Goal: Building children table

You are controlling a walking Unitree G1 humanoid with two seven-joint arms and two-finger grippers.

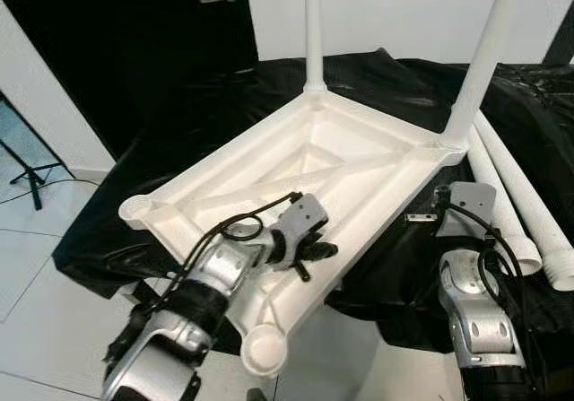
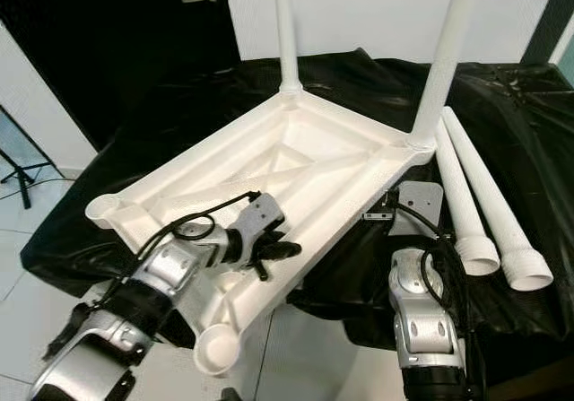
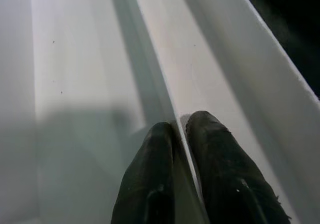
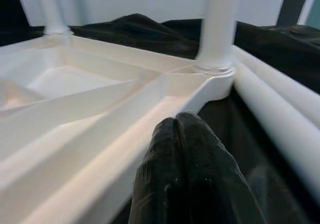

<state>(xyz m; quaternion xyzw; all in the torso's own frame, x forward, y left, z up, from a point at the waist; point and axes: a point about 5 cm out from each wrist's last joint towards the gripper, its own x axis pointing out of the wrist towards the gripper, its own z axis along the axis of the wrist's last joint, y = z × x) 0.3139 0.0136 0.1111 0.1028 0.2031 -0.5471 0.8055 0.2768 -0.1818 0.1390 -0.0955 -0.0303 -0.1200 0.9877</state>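
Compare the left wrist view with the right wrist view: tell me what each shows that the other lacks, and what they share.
Left wrist view: the left claw pinching a thin inner rib of the white tabletop, one finger on each side.

Right wrist view: the right claw, fingers pressed together, beside the tabletop's outer edge; two fitted legs standing up; two loose legs lying on black cloth.

Both: the upturned white tabletop and black fingers.

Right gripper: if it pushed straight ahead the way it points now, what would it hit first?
Probably the white tabletop's rim just ahead of the right gripper, near the fitted leg; depth is unclear.
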